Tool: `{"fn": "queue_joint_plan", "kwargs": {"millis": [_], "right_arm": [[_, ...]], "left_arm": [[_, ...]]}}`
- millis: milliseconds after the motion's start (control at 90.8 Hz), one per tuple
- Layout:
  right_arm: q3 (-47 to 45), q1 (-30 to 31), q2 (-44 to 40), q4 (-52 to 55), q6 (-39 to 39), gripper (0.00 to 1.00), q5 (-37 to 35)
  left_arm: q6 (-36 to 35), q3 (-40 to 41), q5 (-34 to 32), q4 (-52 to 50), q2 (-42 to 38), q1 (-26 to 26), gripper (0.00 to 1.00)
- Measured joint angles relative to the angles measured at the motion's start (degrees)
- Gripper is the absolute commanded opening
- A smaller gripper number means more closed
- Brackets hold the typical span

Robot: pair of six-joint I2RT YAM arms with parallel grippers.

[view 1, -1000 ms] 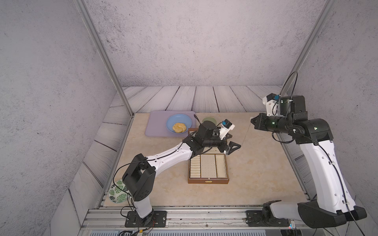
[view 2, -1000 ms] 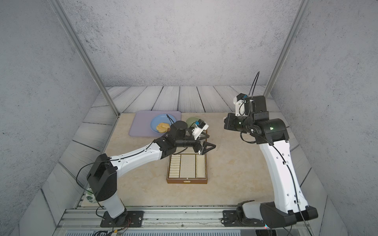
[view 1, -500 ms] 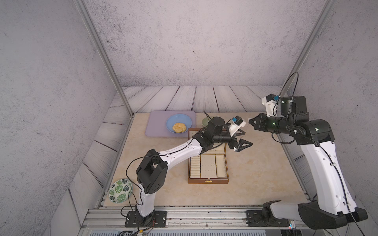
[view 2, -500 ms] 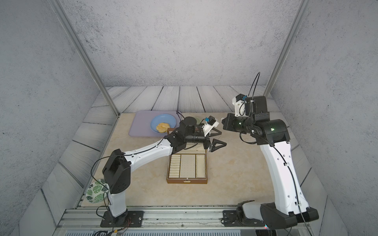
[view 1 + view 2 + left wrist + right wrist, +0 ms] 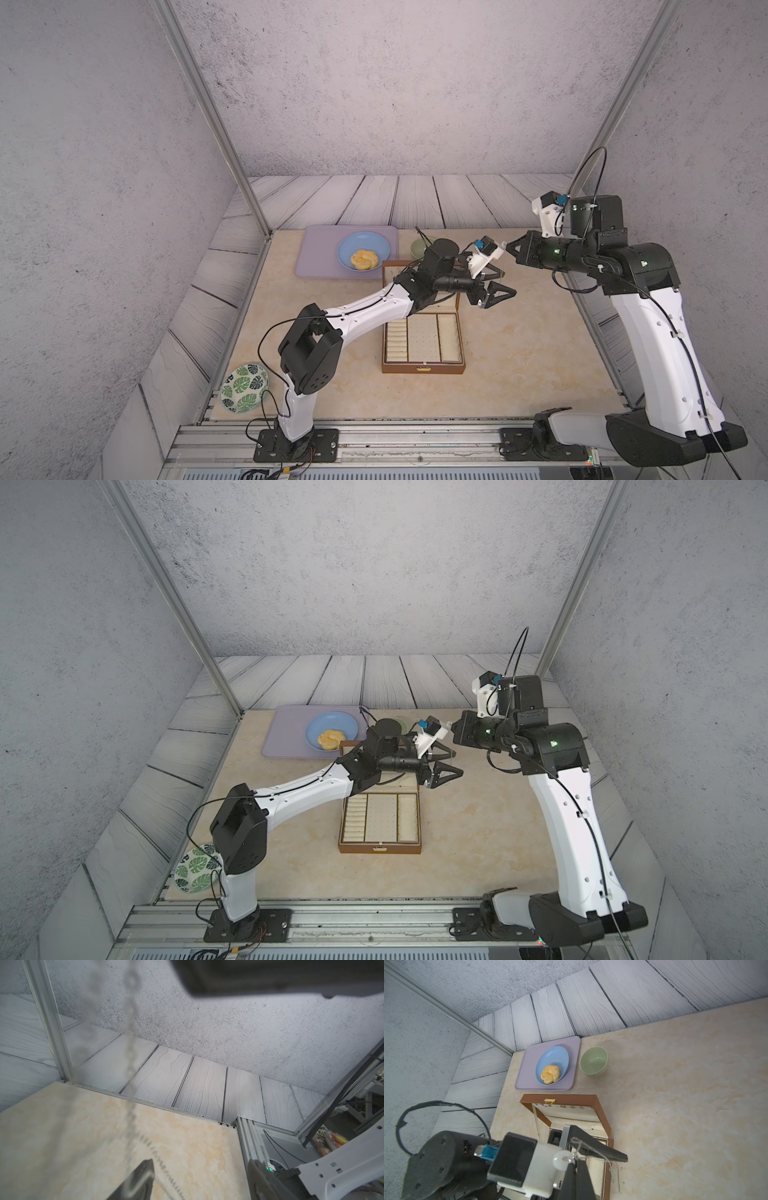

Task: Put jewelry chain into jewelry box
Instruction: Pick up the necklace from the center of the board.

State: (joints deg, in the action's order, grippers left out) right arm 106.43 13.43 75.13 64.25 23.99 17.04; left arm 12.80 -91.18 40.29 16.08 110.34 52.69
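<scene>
Left wrist view is showing me the left claw standing wide, its two dark fingers far apart. The jewelry chain is hanging right before the lens, blurry and grey, close by one finger, over the smooth creamy table.

Right wrist view is adding what that one is missing: the right claw is pinching shut on the chain beside a round milky white bead. The thin silvery links are lying over one flat black finger of the left claw and dangling in the air. The jewelry box is lying open, brown like leather, with a gold clasp. A lilac tray is carrying a shiny blue plate with a bumpy yellow pastry.

In both top views the chain is looking too thin for me to follow, but I am seeing the box's cream compartments and a leaf-patterned bowl at the near left corner.
</scene>
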Motion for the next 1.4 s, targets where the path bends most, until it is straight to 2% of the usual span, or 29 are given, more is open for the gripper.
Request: {"fn": "queue_joint_plan", "kwargs": {"millis": [33, 88, 187, 297, 396, 473, 528, 715, 760, 958, 1134, 1398], "right_arm": [[0.0, 0.0, 0.0, 0.0, 0.0, 0.00, 0.0], [0.0, 0.0, 0.0, -0.1, 0.0, 0.00, 0.0], [0.0, 0.0, 0.0, -0.2, 0.0, 0.00, 0.0], [-0.2, 0.0, 0.0, -0.5, 0.0, 0.00, -0.2], [-0.9, 0.0, 0.0, -0.8, 0.0, 0.00, -0.7], [-1.1, 0.0, 0.0, -0.8, 0.0, 0.00, -1.2], [-1.1, 0.0, 0.0, -0.9, 0.0, 0.00, -1.5], [-1.1, 0.0, 0.0, -0.9, 0.0, 0.00, -2.7], [-1.1, 0.0, 0.0, -0.9, -0.1, 0.00, -3.0], [-1.1, 0.0, 0.0, -0.9, -0.1, 0.00, -3.8], [-1.1, 0.0, 0.0, -0.9, 0.0, 0.00, -3.9], [-1.2, 0.0, -0.1, -1.0, -0.1, 0.00, -4.0]], "left_arm": [[0.2, 0.0, 0.0, 0.0, 0.0, 0.0, 0.68], [0.5, 0.0, -0.2, 0.0, 0.0, 0.0, 0.58], [1.0, 0.0, -0.5, -0.1, 0.0, 0.0, 0.26], [0.9, 0.0, -1.3, -0.4, 0.0, 0.0, 0.13], [1.0, 0.0, -1.6, -0.6, 0.0, 0.1, 0.12], [1.0, 0.2, -1.7, -0.7, 0.0, 0.1, 0.16], [0.9, 0.6, -1.8, -0.7, 0.0, 0.1, 0.12], [0.5, 1.7, -2.1, -1.4, 0.0, 0.1, 0.14], [0.5, 1.9, -2.2, -1.7, 0.0, 0.1, 0.10], [0.3, 3.1, -2.6, -2.2, 0.0, 0.1, 0.08], [0.0, 3.6, -3.4, -2.6, -0.2, 0.1, 0.00], [-0.2, 3.7, -4.5, -3.3, -1.4, 0.1, 0.00]]}}
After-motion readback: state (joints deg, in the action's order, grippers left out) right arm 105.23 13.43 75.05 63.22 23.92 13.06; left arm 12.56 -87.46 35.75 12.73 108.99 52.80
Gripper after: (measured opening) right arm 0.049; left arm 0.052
